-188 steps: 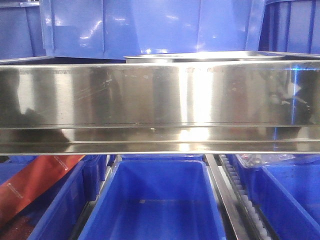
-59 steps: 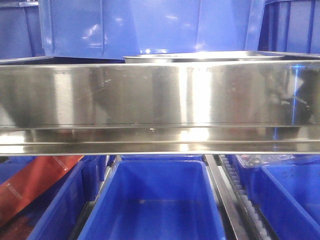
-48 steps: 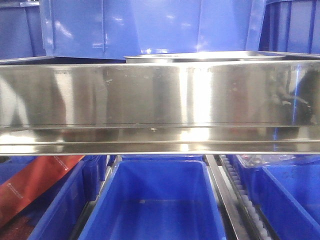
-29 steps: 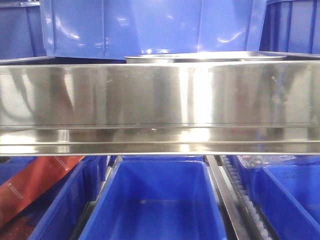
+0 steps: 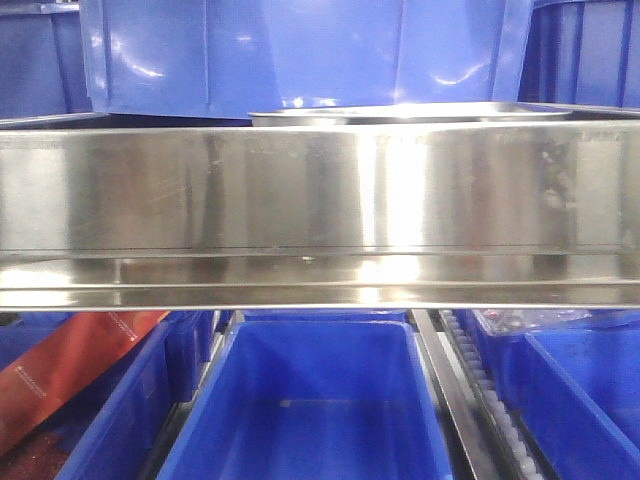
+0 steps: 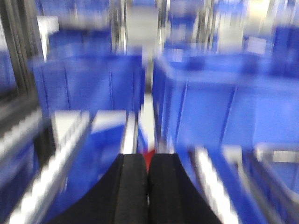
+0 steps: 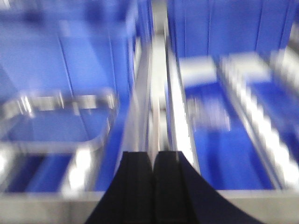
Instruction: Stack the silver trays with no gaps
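Note:
In the front view a silver tray [image 5: 400, 112] shows only as a thin shiny rim just above the rail. In the blurred right wrist view a silver tray [image 7: 60, 105] with a rounded rim lies left of and beyond my right gripper [image 7: 153, 156], which is shut and empty, its black fingers pressed together. In the blurred left wrist view my left gripper [image 6: 148, 158] is also shut and empty. A shiny rim, perhaps a silver tray [image 6: 278, 155], shows at the lower right there. Neither gripper touches a tray.
A broad mirrored steel rail [image 5: 320, 215] crosses the front view and hides what lies behind it. Blue plastic bins [image 5: 310, 400] stand below it and more blue bins [image 5: 300, 50] above. A red packet [image 5: 70, 365] lies in the lower left bin. Roller rails [image 7: 259, 121] run between bins.
The dark reflections at the left and right ends of the mirrored rail have faded away. The tray rim and the bins have not moved.

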Available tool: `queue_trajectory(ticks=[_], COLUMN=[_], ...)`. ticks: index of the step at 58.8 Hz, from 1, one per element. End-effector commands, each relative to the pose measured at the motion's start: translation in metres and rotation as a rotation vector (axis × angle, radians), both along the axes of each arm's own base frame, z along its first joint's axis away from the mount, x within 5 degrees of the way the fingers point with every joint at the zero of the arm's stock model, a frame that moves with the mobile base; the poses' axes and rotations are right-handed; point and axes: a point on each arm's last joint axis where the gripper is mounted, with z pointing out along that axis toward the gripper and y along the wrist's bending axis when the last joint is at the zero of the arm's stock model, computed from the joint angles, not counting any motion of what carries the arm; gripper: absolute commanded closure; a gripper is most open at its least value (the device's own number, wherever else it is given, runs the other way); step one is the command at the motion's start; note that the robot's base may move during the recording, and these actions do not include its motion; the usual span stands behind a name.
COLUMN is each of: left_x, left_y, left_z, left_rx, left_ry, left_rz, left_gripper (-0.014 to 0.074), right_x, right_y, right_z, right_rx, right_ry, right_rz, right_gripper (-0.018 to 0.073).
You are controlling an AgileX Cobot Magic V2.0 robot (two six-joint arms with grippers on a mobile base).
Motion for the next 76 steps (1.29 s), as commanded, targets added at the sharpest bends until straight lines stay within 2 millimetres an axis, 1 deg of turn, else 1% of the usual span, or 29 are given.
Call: queue_trajectory(ticks=[1, 2, 5, 8, 9, 10, 12, 17, 19, 21, 24, 27, 35, 40, 43, 46, 47, 48, 52, 56, 60, 66, 76], left_x=[0.024, 0.029, 0.044, 0.061, 0.063, 0.072, 0.084, 0.105, 0.112, 0.118, 0.128, 0.138, 0.163, 0.178, 0.186, 0.193, 0.196, 0.199, 0.211, 0.221, 0.229, 0.235, 0.239], left_y=[-0.005, -0.006, -0.010, -0.015, -0.017, -0.020, -0.026, -0.042, -0.051, -0.064, -0.081, -0.098, -0.150, -0.182, -0.198, -0.208, -0.213, -0.216, -0.226, -0.234, -0.241, -0.245, -0.248], left_z=[0.008, 0.012, 0.014, 0.018, 0.023, 0.023, 0.026, 0.028, 0.027, 0.025, 0.020, 0.013, -0.011, -0.023, -0.028, -0.030, -0.033, -0.033, -0.039, -0.047, -0.054, -0.061, -0.065], left_rx=[-0.003, -0.007, -0.019, -0.027, -0.038, -0.045, -0.078, -0.105, -0.097, -0.079, -0.018, 0.048, 0.140, 0.173, 0.183, 0.180, 0.178, 0.169, 0.168, 0.130, 0.129, 0.138, 0.128], left_ry=[0.143, 0.168, 0.250, 0.310, 0.312, 0.335, 0.357, 0.399, 0.419, 0.439, 0.453, 0.468, 0.553, 0.580, 0.590, 0.591, 0.600, 0.598, 0.609, 0.637, 0.658, 0.685, 0.680], left_rz=[-0.021, -0.024, -0.038, -0.067, -0.083, -0.099, -0.135, -0.204, -0.241, -0.294, -0.340, -0.350, -0.360, -0.399, -0.418, -0.425, -0.423, -0.421, -0.416, -0.386, -0.376, -0.366, -0.363], left_gripper=[0.0603, 0.0603, 0.0603, 0.0603, 0.0603, 0.0604, 0.0608, 0.0615, 0.0615, 0.0615, 0.0615, 0.0615, 0.0615, 0.0615, 0.0615, 0.0615, 0.0615, 0.0615, 0.0615, 0.0610, 0.0587, 0.0504, 0.0304], right_x=[0.029, 0.033, 0.050, 0.062, 0.067, 0.072, 0.080, 0.100, 0.107, 0.114, 0.124, 0.134, 0.159, 0.177, 0.188, 0.198, 0.201, 0.204, 0.215, 0.226, 0.237, 0.248, 0.258], right_y=[-0.003, -0.003, -0.003, -0.002, -0.001, -0.001, 0.000, 0.002, 0.004, 0.006, 0.010, 0.017, 0.036, 0.045, 0.049, 0.051, 0.052, 0.052, 0.054, 0.056, 0.057, 0.059, 0.064], right_z=[0.003, 0.005, 0.006, 0.010, 0.010, 0.012, 0.015, 0.016, 0.017, 0.017, 0.015, 0.010, -0.006, -0.013, -0.018, -0.023, -0.024, -0.026, -0.033, -0.041, -0.051, -0.064, -0.079], right_rx=[-0.022, -0.018, 0.000, 0.012, 0.015, 0.019, 0.025, 0.049, 0.044, 0.034, 0.002, -0.024, -0.047, -0.061, -0.061, -0.061, -0.061, -0.060, -0.059, -0.052, -0.052, -0.053, -0.018], right_ry=[0.145, 0.155, 0.213, 0.238, 0.253, 0.265, 0.279, 0.335, 0.345, 0.357, 0.378, 0.408, 0.489, 0.469, 0.453, 0.434, 0.432, 0.430, 0.426, 0.426, 0.437, 0.472, 0.515], right_rz=[0.022, 0.025, 0.041, 0.065, 0.077, 0.090, 0.110, 0.135, 0.150, 0.165, 0.185, 0.217, 0.266, 0.274, 0.280, 0.278, 0.277, 0.276, 0.273, 0.264, 0.262, 0.261, 0.268], right_gripper=[0.0638, 0.0638, 0.0638, 0.0638, 0.0638, 0.0638, 0.0638, 0.0638, 0.0634, 0.0622, 0.0614, 0.0615, 0.0615, 0.0615, 0.0615, 0.0615, 0.0615, 0.0615, 0.0615, 0.0615, 0.0615, 0.0614, 0.0614])
